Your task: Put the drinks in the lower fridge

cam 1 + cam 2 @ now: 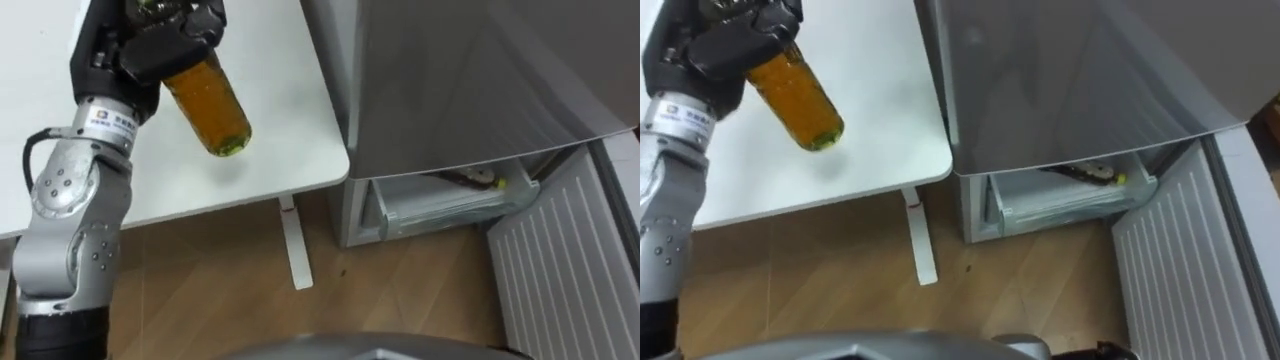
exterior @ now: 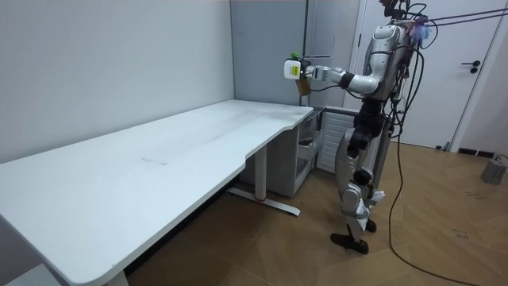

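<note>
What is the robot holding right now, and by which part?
The left hand holds an amber drink bottle, fingers curled round the end at the view's top; its other end juts free over the table.

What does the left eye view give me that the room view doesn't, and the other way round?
Left eye view: the clear plastic drawer in the grey fridge's open lower compartment, something dark inside. Room view: the whole robot standing at the long white table's end. Both: the left hand curled round the amber bottle above the table.
</note>
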